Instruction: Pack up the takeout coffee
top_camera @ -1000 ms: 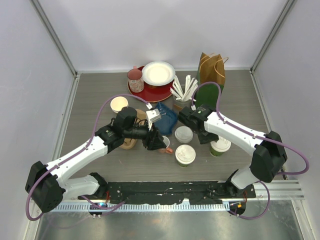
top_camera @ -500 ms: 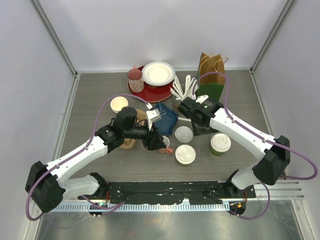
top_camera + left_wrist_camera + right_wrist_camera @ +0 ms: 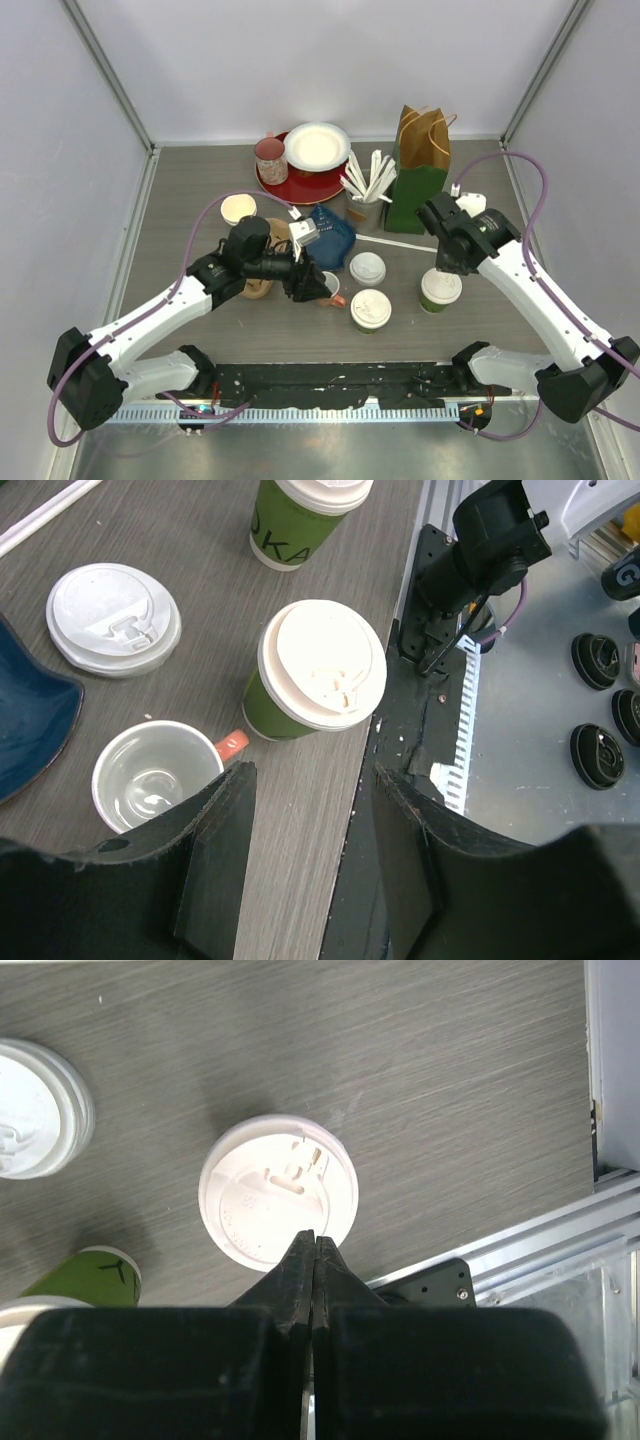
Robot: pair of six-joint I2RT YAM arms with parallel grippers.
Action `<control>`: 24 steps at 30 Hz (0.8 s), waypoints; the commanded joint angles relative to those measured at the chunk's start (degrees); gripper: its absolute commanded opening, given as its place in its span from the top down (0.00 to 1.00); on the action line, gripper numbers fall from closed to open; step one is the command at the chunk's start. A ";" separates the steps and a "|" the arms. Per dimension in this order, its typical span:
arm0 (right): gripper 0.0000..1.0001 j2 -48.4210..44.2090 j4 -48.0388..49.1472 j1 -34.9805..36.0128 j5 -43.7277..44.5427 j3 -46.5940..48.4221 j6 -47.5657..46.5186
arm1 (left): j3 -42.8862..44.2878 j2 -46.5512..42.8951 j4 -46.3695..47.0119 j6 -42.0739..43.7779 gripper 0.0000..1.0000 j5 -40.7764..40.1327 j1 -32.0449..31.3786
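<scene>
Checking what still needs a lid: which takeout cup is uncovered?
The leftmost cup, set apart near the table's left side: its cream inside shows. The middle cup and the right cup are both lidded.

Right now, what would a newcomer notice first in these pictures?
A lidded green cup stands front and centre, with a second lidded cup to its right, beneath the shut right gripper. The open left gripper hovers by a white mug. At the back, a tall paper bag stands upright, right of a red plate.
</scene>
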 commanded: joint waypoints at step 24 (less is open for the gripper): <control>0.99 1.57 4.18 -4.64 -7.52 -7.55 -1.38 | -2.12 -3.06 4.07 -1.34 0.47 1.39 1.00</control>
